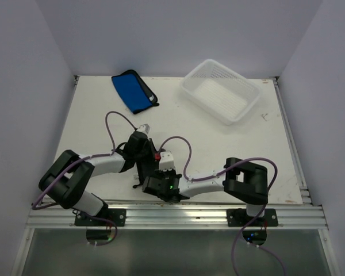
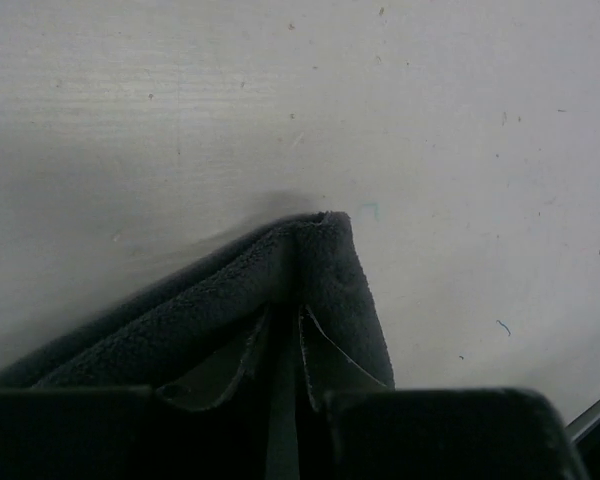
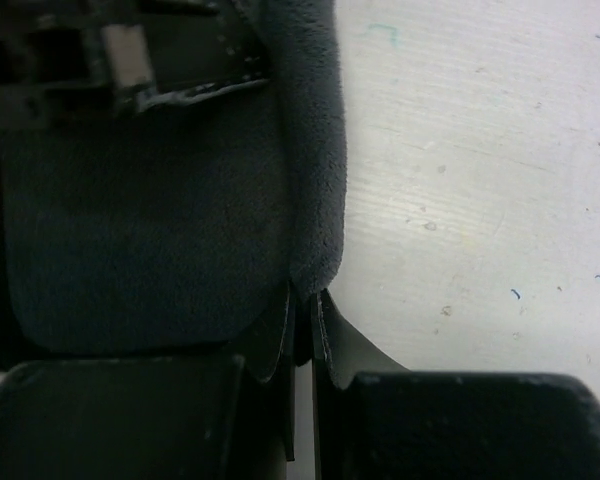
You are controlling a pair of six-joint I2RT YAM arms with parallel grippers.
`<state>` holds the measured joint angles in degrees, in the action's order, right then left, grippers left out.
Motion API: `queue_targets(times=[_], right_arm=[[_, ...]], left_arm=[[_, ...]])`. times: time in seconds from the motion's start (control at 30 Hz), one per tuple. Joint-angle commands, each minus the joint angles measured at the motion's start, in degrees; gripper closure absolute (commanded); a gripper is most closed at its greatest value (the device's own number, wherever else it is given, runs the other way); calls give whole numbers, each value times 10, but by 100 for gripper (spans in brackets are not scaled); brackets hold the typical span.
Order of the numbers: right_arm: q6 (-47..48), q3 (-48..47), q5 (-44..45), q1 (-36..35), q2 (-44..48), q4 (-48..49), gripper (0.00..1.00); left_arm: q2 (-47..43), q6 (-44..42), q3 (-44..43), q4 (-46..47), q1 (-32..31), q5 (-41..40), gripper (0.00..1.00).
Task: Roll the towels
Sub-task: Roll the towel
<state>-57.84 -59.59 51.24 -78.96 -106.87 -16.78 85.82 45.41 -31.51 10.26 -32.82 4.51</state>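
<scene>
My tabletop [image 1: 230, 155] is white, with small scuffs and specks. On it lie a blue towel [image 1: 133, 91] at the far left, a basket [image 1: 221, 91] at the far right, and a dark towel [image 2: 230, 310] near the front edge.

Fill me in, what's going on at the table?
Both arms are bent in over a dark towel near the front edge. The left pincer is shut on one folded edge of it, and the right pincer is pinched on another edge close by. How far it is rolled cannot be told. The blue towel lies flat at the far left, apart from the white basket at the far right.
</scene>
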Motion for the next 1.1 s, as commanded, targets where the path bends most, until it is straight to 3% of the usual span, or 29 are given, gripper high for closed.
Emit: queue_targets(times=[0.0,0.37,0.73,1.07], right_arm=[[55,-37,-14,-17,-18,-40,100],[166,-78,-6,-37,-67,-91,100],[263,-215,-10,-66,-185,-170,100],[286,-301,-20,-67,-254,-265,100]], left_arm=[[15,-6,0,13,-4,-13,84],[-9,-13,17,2,-3,-32,83],[-16,-34,21,24,-2,-6,83],[-46,-71,7,-35,11,-36,82]])
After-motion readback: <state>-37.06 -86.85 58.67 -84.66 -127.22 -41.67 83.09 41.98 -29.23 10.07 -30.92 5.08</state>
